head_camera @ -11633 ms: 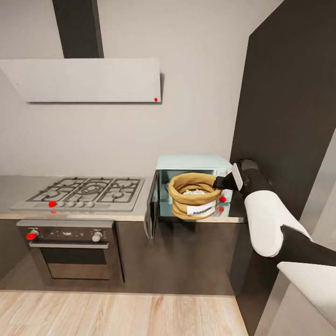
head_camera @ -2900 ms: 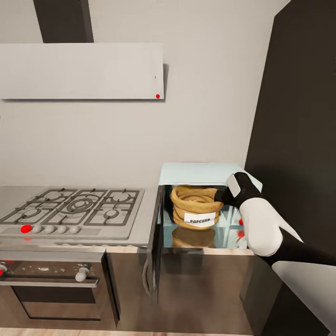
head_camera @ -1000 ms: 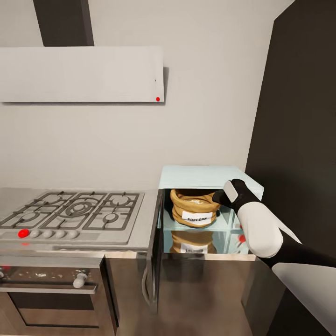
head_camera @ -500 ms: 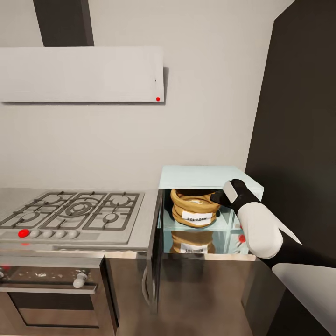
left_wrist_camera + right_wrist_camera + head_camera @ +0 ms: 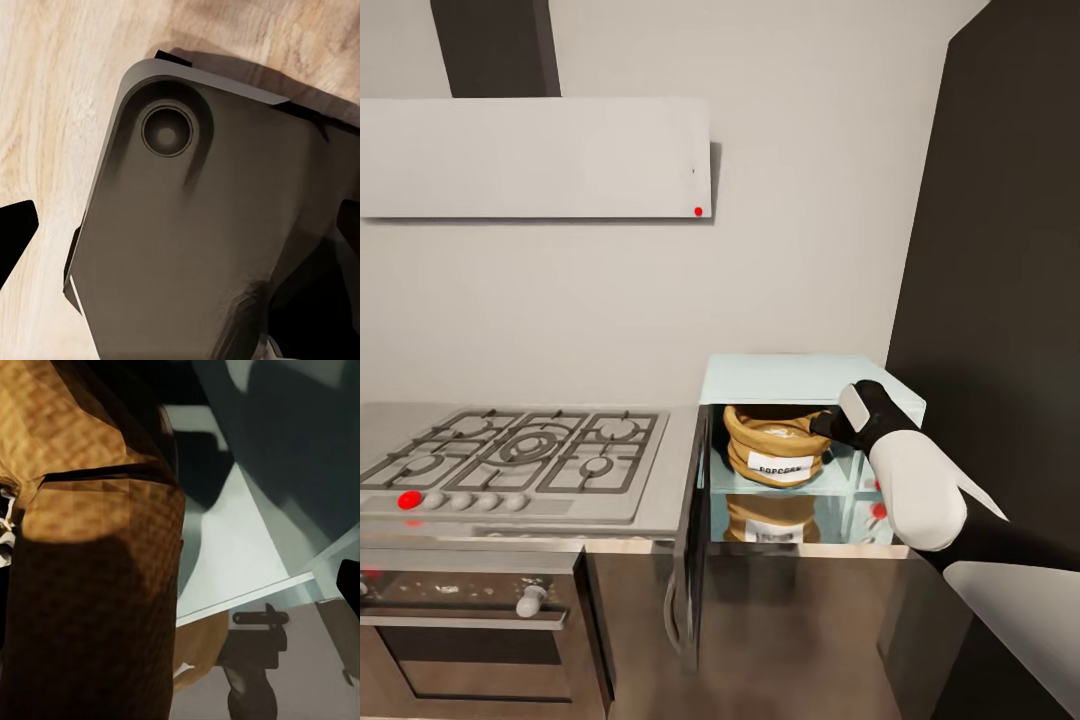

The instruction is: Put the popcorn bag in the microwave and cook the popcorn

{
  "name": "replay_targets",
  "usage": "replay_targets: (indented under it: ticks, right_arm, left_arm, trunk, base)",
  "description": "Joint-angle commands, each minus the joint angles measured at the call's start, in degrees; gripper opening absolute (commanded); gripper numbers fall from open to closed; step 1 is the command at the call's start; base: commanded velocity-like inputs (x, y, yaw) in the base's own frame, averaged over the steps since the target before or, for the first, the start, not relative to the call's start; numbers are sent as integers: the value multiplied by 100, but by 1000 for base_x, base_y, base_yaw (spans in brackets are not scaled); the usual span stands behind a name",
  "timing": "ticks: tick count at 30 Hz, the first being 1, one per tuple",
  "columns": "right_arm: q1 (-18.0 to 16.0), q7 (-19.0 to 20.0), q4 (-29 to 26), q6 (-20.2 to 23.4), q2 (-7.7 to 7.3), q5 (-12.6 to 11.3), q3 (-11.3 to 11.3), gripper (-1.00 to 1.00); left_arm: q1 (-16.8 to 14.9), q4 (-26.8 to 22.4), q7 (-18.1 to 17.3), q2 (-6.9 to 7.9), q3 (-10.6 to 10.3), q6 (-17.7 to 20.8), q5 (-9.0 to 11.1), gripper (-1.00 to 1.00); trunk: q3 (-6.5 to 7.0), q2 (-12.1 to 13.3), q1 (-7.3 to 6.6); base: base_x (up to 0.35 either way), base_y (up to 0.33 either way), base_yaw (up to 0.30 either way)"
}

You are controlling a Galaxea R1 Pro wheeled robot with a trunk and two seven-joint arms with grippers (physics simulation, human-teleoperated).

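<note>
The pale blue microwave stands on the grey countertop with its dark door swung open to the left. Inside it the tan popcorn bag sits upright on the glass floor, label facing out, with whitish popcorn in its mouth. My right gripper reaches into the cavity at the bag's right rim. In the right wrist view the burlap bag is close up and one dark fingertip stands well clear of it, so the jaws are open. My left gripper hangs open over the robot's dark base.
A gas hob with a red knob lies left of the microwave, a steel oven under it and a white hood above. A tall dark cabinet walls in the right side. The left wrist view has pale wood floor.
Since 11.6 s ago the bag went from the microwave's mouth to resting inside, and the camera moved closer. In the last second the right gripper barely shifted toward the bag.
</note>
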Motion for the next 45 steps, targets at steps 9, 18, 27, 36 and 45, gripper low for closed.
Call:
replay_targets:
  ticks: [9, 18, 27, 36, 45]
  right_arm:
    - [217, 16, 109, 1, 13, -48, -7, 100]
    - [217, 157, 98, 84, 12, -56, -12, 100]
    - [217, 937, -769, 823, 20, -43, 18, 100]
    - [217, 2519, -831, 815, -27, 10, 1, 100]
    - [217, 3066, -831, 818, -302, 194, 18, 100]
  left_arm:
    - [1, -7, -5, -2, 46, -7, 9, 100]
    - [1, -7, -5, -2, 42, -8, 8, 100]
    - [1, -7, -5, -2, 50, -19, 1, 100]
    - [1, -7, -5, -2, 50, -30, 0, 100]
    - [1, -7, -5, -7, 50, -28, 0, 100]
  trunk:
    - [-9, 0, 66]
    - [-9, 0, 66]
    - [-9, 0, 66]
    - [-9, 0, 66]
    - [-9, 0, 66]
  base:
    - [-43, 0, 0]
    - [0, 0, 0]
    - [0, 0, 0]
    - [0, 0, 0]
    - [-7, 0, 0]
